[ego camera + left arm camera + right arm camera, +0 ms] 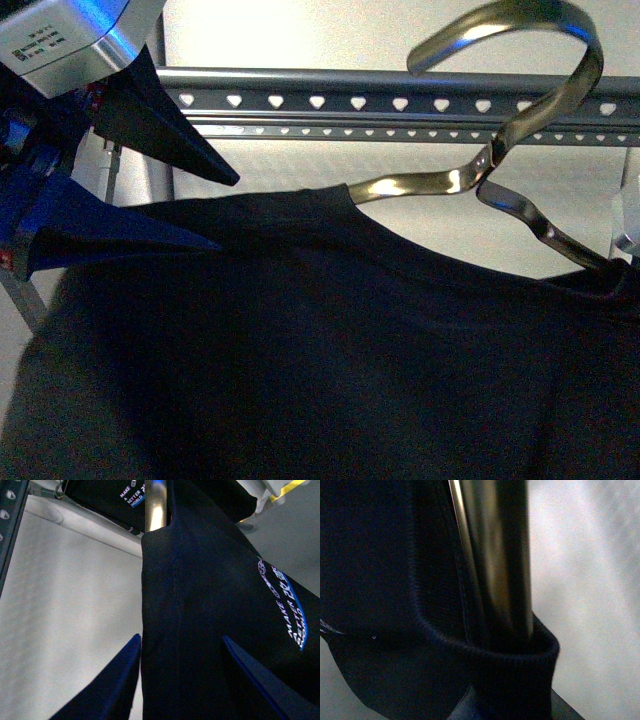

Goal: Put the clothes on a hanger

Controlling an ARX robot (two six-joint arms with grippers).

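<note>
The T-shirt (pixel 330 350) runs off the front view's bottom and both sides, its print out of sight there. The coat hanger (pixel 500 150) buries both arms in the collar. The rack (pixel 400 103) is hidden lower down behind cloth. The right gripper (pixel 515 712) is cut off in the right wrist view, and its grip is unreadable.

T-shirt (pixel 330 340) on coat hanger (pixel 500 150), rack rail (pixel 400 103) behind, left hand (pixel 228 212) left of the collar

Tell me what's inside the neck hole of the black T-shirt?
A shiny metal coat hanger pokes out of the black T-shirt. Its arms go inside, but the cloth covers their ends.
</note>
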